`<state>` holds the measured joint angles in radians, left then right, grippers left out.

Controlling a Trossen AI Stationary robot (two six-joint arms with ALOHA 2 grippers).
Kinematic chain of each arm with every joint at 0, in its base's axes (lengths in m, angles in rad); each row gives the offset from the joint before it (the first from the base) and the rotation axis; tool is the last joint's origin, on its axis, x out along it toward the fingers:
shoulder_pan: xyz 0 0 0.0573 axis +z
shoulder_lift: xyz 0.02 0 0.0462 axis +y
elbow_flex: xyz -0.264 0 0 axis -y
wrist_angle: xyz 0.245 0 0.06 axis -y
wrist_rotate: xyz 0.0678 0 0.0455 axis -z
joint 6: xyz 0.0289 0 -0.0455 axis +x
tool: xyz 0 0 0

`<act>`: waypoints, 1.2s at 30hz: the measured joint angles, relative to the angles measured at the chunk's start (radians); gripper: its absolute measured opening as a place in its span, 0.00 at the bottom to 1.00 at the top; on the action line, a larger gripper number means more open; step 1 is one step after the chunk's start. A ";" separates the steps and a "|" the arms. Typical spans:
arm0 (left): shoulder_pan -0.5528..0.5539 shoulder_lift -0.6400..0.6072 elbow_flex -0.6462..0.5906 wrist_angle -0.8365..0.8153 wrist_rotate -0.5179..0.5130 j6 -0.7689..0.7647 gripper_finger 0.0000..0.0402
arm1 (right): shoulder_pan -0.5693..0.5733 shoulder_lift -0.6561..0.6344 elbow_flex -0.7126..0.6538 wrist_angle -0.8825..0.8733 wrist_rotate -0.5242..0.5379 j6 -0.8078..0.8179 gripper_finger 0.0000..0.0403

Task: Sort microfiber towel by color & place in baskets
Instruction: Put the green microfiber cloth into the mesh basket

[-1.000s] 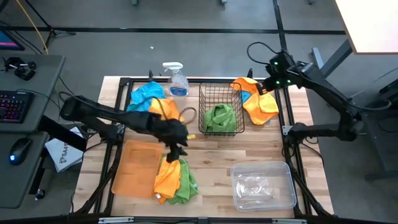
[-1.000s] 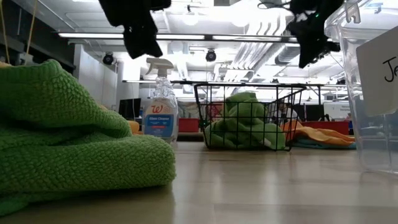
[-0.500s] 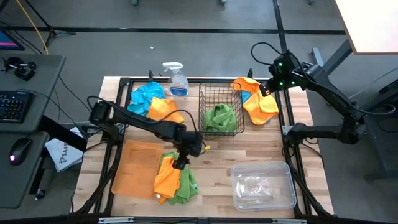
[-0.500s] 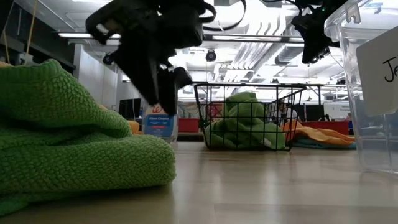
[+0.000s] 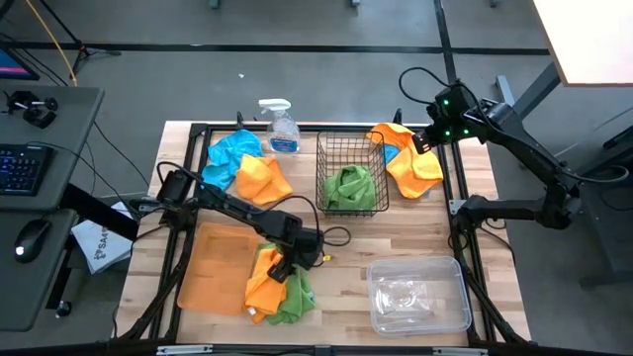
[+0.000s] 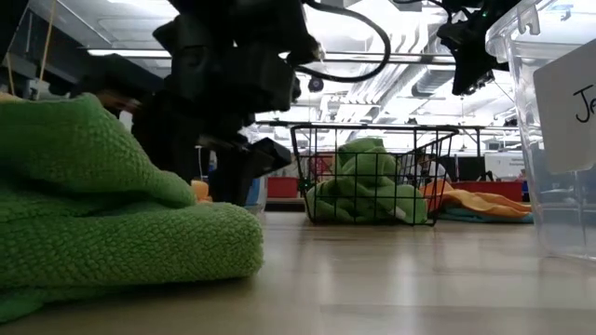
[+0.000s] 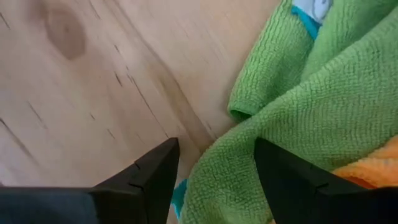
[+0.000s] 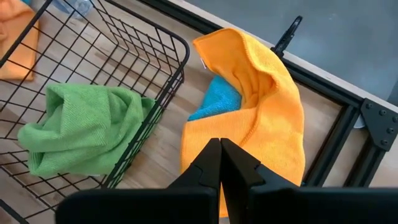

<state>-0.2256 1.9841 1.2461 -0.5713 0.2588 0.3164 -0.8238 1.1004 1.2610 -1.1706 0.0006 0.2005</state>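
Pale wooden planks form the table [image 5: 396,237], framed by black rails, with grey floor and a desk with a keyboard at the far left of the high view; near the lower middle of that view lies a heap of microfiber towels, a green towel [image 5: 295,292] beside an orange towel [image 5: 262,282], the orange one overlapping the edge of the flat orange tray [image 5: 213,267]; the left gripper [image 5: 287,265] sits low over this heap with its fingers [image 7: 155,174] spread apart, a fold of the green towel [image 7: 298,124] lying between them, though a grip cannot be told. At centre stands the black wire basket [image 5: 348,176] holding another green towel [image 5: 351,188]; right of it, in the upper right of the table, an orange towel [image 5: 413,166] lies over a blue one [image 8: 214,99], and the right gripper [image 5: 423,138] hangs above them with fingers pressed together, holding nothing. In the upper left a blue towel [image 5: 229,153] and an orange towel [image 5: 262,178] lie touching, near a clear spray bottle [image 5: 282,127]; the clear plastic bin [image 5: 417,295] sits at the lower right.
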 joint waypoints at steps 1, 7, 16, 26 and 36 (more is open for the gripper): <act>0.000 0.001 0.001 0.001 -0.001 -0.006 0.49 | 0.000 0.000 0.000 0.000 0.000 0.000 0.00; 0.004 -0.029 0.025 -0.052 -0.008 -0.080 0.17 | 0.000 0.000 0.000 0.000 0.015 -0.004 0.00; 0.059 -0.231 0.141 -0.140 -0.004 -0.130 0.01 | 0.000 0.000 0.000 0.001 0.029 0.000 0.00; 0.062 -0.255 0.143 -0.168 -0.008 -0.068 0.06 | 0.000 0.000 0.000 0.033 0.031 0.035 0.00; -0.019 -0.122 0.143 -0.163 0.001 -0.249 0.32 | 0.011 0.000 0.000 0.033 0.030 0.016 0.00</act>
<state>-0.2448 1.8618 1.3888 -0.7341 0.2599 0.0675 -0.8132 1.1004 1.2610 -1.1378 0.0309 0.2163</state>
